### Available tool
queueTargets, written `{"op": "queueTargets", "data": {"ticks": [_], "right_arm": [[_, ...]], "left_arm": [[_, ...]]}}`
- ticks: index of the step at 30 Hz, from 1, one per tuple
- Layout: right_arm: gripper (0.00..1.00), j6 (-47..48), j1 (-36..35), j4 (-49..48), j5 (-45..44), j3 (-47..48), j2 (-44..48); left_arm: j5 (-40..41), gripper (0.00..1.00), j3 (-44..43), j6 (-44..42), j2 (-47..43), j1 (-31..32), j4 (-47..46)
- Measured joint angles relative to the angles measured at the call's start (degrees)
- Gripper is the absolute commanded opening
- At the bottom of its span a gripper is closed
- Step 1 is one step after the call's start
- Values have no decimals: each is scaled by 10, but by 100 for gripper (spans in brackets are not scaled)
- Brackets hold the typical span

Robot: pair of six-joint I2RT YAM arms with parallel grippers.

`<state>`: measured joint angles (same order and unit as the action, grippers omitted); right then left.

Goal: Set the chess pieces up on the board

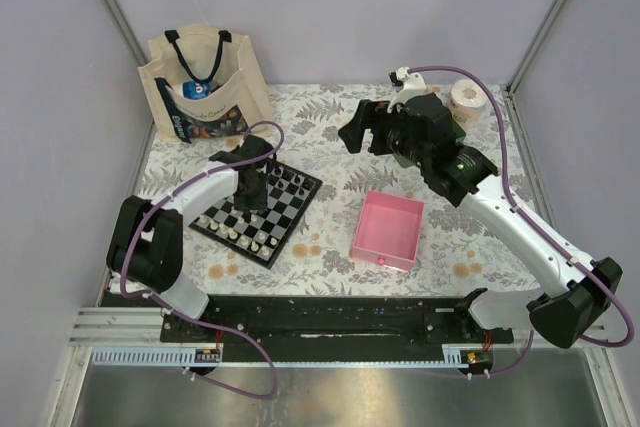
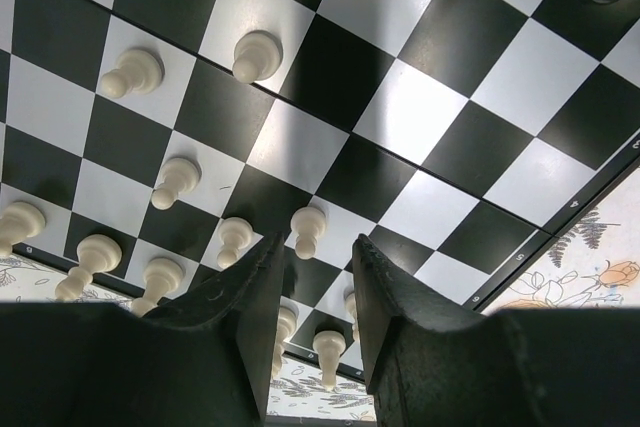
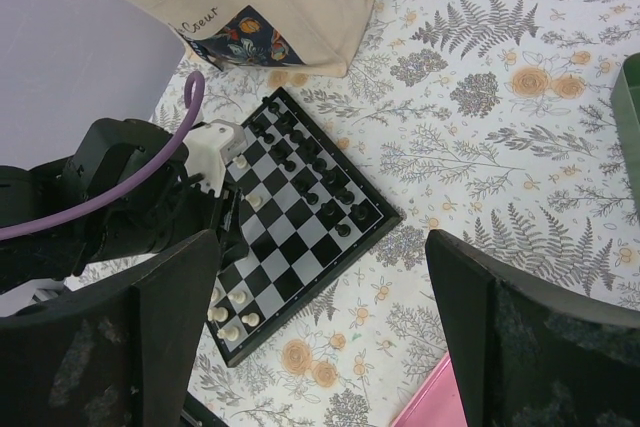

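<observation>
Floral cloth covers the tabletop (image 1: pixel 320 117). In the overhead view the board (image 1: pixel 290 192) lies left of centre with the left pincer (image 1: pixel 252 197) low over it, and the right pincer (image 1: pixel 350 134) hangs raised at upper middle. In the left wrist view, chess pieces (image 2: pixel 255 55) stand on the squares, cream at lower left and black at upper right. The jaws are narrowly parted, seemingly gripping nothing. In the right wrist view, wide-spread empty jaws frame the board at centre left.

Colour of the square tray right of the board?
The tray is pink, best seen in the top external view.
</observation>
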<state>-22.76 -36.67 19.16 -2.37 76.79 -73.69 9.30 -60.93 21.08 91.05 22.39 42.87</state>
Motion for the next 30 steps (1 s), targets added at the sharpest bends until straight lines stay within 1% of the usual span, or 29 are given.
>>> {"op": "queueTargets", "data": {"ticks": [8,14,17,19,27,28,30], "right_arm": [[93,0,1,0,1,0,0],[93,0,2,0,1,0,0],[93,0,3,0,1,0,0],[94,0,3,0,3,0,0],[94,0,5,0,4,-2,0],[94,0,5,-1,4,-3,0],[93,0,5,-1,4,-3,-1]], "left_arm": [[0,37,13,5,2,0,-5],[0,34,14,6,11,0,-9],[0,32,14,6,16,-2,-10],[0,27,14,6,17,-3,-10],[0,22,14,10,17,-7,-10],[0,20,14,10,17,-7,-10],[0,19,14,10,17,-7,-10]]}}
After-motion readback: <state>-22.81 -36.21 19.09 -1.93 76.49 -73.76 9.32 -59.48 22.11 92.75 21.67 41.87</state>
